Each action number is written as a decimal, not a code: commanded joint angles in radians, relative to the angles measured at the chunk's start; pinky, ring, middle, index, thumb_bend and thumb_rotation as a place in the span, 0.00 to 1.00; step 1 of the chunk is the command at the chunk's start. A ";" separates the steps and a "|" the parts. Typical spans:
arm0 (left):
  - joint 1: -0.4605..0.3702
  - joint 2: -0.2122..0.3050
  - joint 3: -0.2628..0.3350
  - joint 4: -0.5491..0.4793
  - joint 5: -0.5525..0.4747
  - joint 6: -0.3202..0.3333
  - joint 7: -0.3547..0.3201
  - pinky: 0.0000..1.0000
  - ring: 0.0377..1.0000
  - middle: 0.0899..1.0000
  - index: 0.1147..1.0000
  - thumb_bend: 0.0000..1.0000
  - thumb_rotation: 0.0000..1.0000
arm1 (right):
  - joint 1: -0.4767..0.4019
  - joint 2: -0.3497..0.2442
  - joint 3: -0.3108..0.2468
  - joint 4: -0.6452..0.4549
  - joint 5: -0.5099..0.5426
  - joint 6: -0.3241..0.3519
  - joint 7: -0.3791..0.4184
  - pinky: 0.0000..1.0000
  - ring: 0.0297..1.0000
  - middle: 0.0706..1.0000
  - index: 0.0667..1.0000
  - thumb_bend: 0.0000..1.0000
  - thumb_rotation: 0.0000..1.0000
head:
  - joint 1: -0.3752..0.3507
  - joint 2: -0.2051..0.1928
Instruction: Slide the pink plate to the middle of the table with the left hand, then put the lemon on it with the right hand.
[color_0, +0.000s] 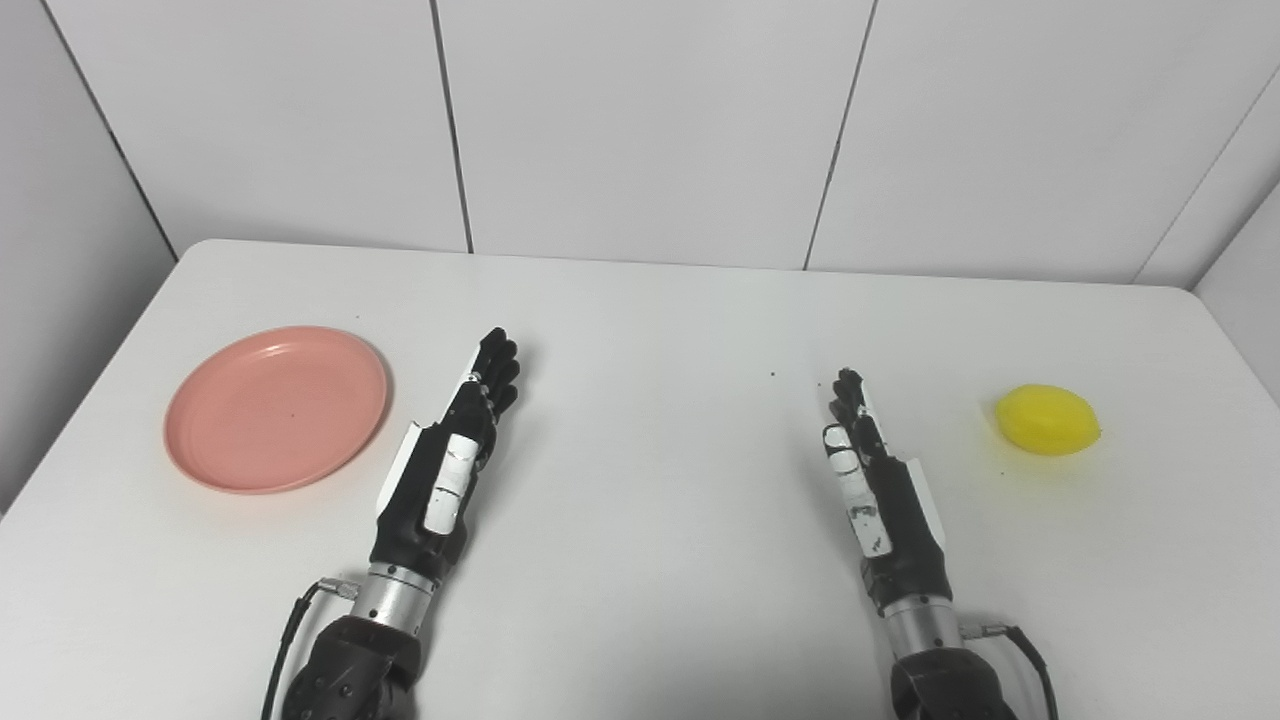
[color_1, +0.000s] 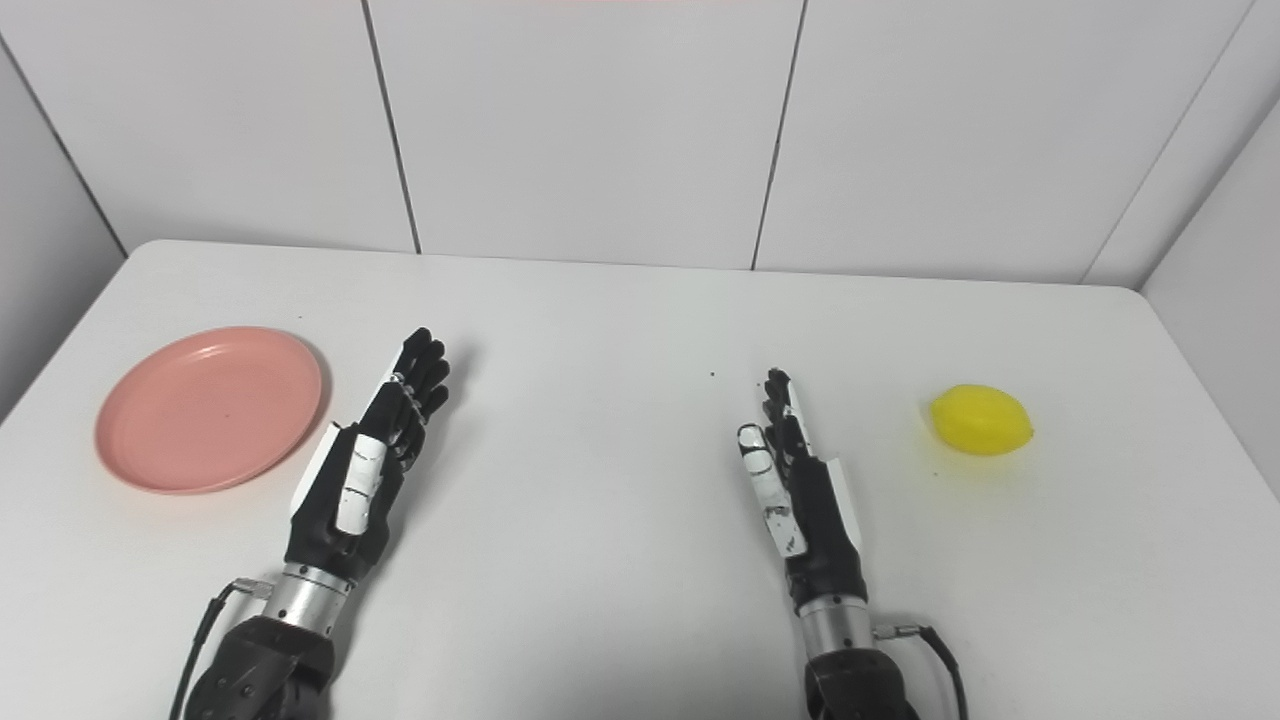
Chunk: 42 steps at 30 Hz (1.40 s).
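A round pink plate (color_0: 276, 408) lies flat on the white table (color_0: 660, 330) at the left. A yellow lemon (color_0: 1047, 420) lies on the table at the right. My left hand (color_0: 455, 450) is open with fingers stretched forward, empty, just right of the plate and apart from it. My right hand (color_0: 875, 475) is open with fingers stretched forward, empty, left of the lemon with a clear gap between them. The plate (color_1: 210, 408), lemon (color_1: 981, 420), left hand (color_1: 375, 455) and right hand (color_1: 800, 480) also show in the right eye view.
White panelled walls (color_0: 640, 120) stand behind the table and at both sides. The table's far edge runs along the back wall. Bare tabletop lies between the two hands.
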 joint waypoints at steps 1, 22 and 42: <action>0.049 -0.005 -0.005 0.055 0.009 0.001 0.015 1.00 1.00 1.00 1.00 0.77 1.00 | -0.025 0.004 -0.002 -0.018 0.007 -0.063 -0.005 1.00 1.00 1.00 1.00 0.56 0.96 | 0.002 0.004; 0.053 -0.004 -0.003 0.042 0.023 0.043 0.025 1.00 1.00 1.00 1.00 0.77 1.00 | -0.029 0.005 -0.005 -0.024 0.017 -0.070 -0.006 1.00 1.00 1.00 1.00 0.56 0.95 | 0.012 0.007; 0.051 -0.031 -0.002 0.021 -0.034 0.111 0.032 1.00 1.00 1.00 1.00 0.71 1.00 | -0.031 0.006 -0.005 -0.015 0.038 -0.083 -0.001 1.00 1.00 1.00 1.00 0.55 0.94 | 0.022 0.002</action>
